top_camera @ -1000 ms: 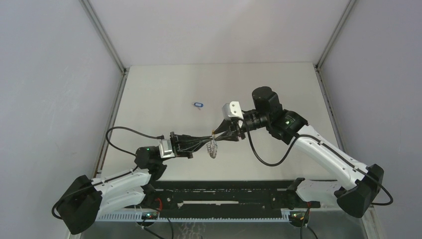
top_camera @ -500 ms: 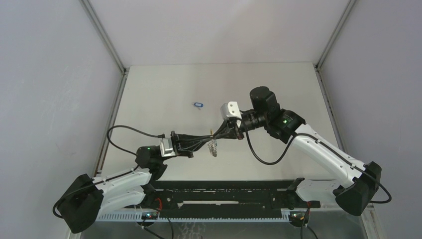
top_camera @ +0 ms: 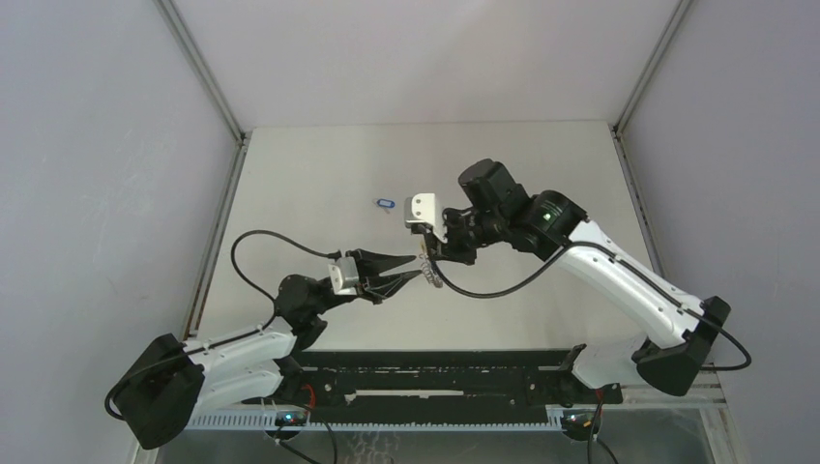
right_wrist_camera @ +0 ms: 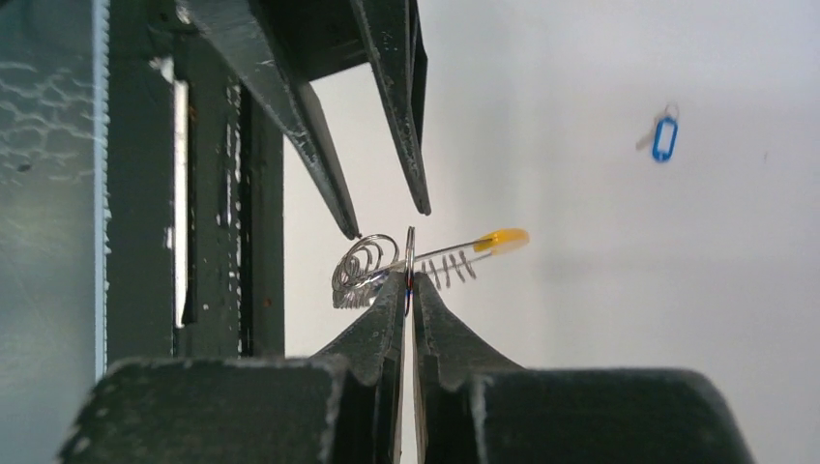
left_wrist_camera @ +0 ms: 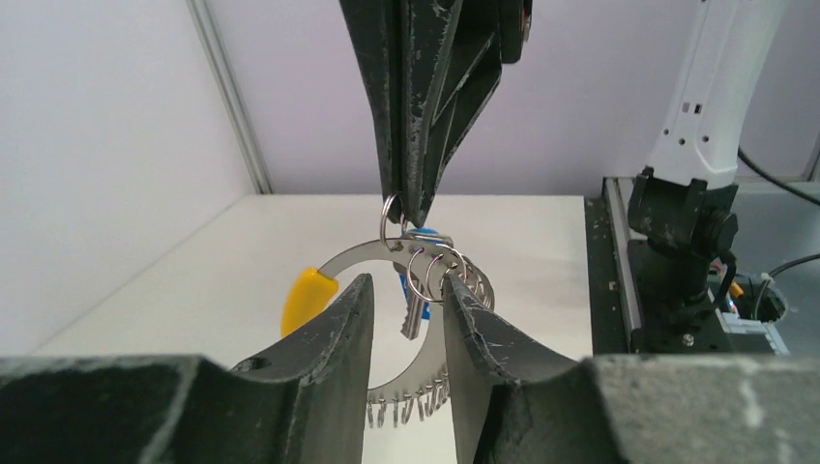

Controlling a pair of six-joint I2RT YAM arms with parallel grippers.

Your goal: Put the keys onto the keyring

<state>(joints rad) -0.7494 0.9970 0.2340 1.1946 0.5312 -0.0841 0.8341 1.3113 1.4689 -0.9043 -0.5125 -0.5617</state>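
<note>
The right gripper was seen closed on a small split ring at the top of the keyring, which was held clear of the table. A blue-tagged key was hung from it. The left gripper was spread open, the keyring being framed between its fingers and nothing gripped. The second key was seen lying on the table, well apart.

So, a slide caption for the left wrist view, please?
Right gripper pinches the keyring, one tagged key hanging, before the open left gripper.
</note>
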